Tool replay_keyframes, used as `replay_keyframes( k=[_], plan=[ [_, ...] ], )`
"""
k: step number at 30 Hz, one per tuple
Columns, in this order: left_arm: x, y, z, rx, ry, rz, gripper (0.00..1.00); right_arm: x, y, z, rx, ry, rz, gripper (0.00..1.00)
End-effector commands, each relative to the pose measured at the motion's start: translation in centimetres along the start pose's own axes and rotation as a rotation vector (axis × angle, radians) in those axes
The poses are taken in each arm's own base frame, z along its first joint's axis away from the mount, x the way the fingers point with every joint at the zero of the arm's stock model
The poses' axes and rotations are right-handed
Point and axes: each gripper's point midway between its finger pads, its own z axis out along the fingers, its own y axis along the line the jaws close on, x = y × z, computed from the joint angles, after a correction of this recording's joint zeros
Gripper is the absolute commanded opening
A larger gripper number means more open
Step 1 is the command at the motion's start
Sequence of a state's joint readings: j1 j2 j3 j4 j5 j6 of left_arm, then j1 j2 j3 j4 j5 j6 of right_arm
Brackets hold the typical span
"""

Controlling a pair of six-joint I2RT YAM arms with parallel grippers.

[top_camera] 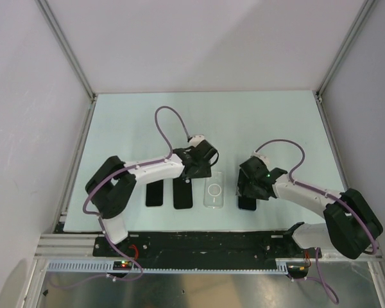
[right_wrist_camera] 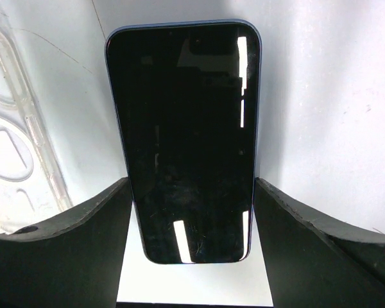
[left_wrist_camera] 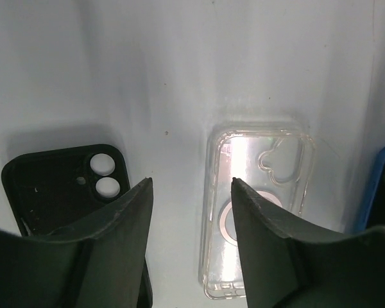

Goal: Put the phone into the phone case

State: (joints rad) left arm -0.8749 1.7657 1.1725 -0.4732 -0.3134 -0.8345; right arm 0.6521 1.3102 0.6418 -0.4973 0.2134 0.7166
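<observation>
A dark-screened phone (right_wrist_camera: 186, 128) with a blue rim lies lengthwise between my right gripper's fingers. My right gripper (right_wrist_camera: 192, 183) has both fingers pressed against the phone's long edges, near its lower end. From above, the phone (top_camera: 247, 204) pokes out below the right gripper (top_camera: 251, 186). A clear phone case (left_wrist_camera: 269, 160) with a ring in its back lies open side up on the table. My left gripper (left_wrist_camera: 191, 181) hovers over the clear case's left edge, jaws apart and holding nothing. Its right finger (left_wrist_camera: 263, 224) covers part of the case.
A black phone case (left_wrist_camera: 51, 186) with two camera holes lies left of the clear case (top_camera: 215, 191). Further left is another flat black item (top_camera: 154, 194). All lie in a row near the table's (top_camera: 244, 122) front edge. White walls stand on three sides.
</observation>
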Motion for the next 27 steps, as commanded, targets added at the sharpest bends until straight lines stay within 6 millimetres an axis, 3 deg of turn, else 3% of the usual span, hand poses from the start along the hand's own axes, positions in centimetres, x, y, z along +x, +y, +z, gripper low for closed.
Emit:
replay_keyframes(
  k=[1, 8, 15, 27],
  plan=[
    [-1.0, -1.5, 0.3, 0.029, -0.042, -0.001, 0.55, -0.8, 1.2, -1.0, -0.102, 0.0, 0.017, 0.54],
    [0.8, -2.7, 1.5, 0.049, -0.001, 0.018, 0.53, -1.7, 1.4, -1.7, -0.167, 0.004, 0.051, 0.54],
    [1.8, -2.6, 2.1, 0.04, 0.015, -0.025, 0.45, -2.0, 2.0, -2.2, -0.24, 0.026, 0.068, 0.54],
    [1.3, -1.4, 2.1, -0.014, -0.037, -0.169, 0.09, -2.9, 3.6, -2.8, -0.393, 0.062, 0.085, 0.54]
  ],
)
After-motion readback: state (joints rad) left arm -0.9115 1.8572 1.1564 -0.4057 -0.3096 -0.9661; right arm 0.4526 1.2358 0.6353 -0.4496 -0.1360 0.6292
